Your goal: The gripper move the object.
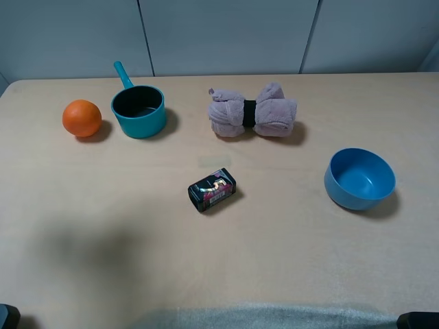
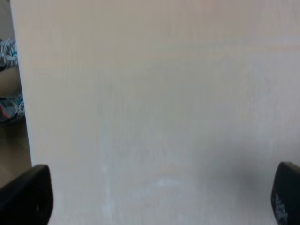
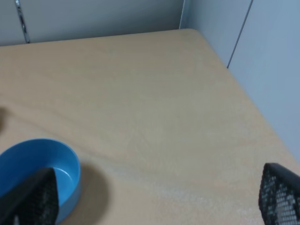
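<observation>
The round orange ball (image 1: pixel 81 118) sits on the table at the far left, just left of the teal pot (image 1: pixel 139 110) and apart from it. Neither wrist view shows the ball. My left gripper (image 2: pixel 157 199) is open and empty, its black fingertips (image 2: pixel 26 197) wide apart over bare table near the table's left edge. My right gripper (image 3: pixel 157 197) is open and empty too, fingers (image 3: pixel 281 194) wide apart, hovering by the blue bowl (image 3: pixel 23 159). In the exterior high view only dark bits of the arms show at the bottom corners.
A small black printed box (image 1: pixel 212 189) lies mid-table. A rolled mauve towel (image 1: pixel 253 110) with a black band lies at the back centre. The blue bowl (image 1: pixel 359 178) stands at the right. The beige table (image 1: pixel 103 226) meets a grey wall at the back.
</observation>
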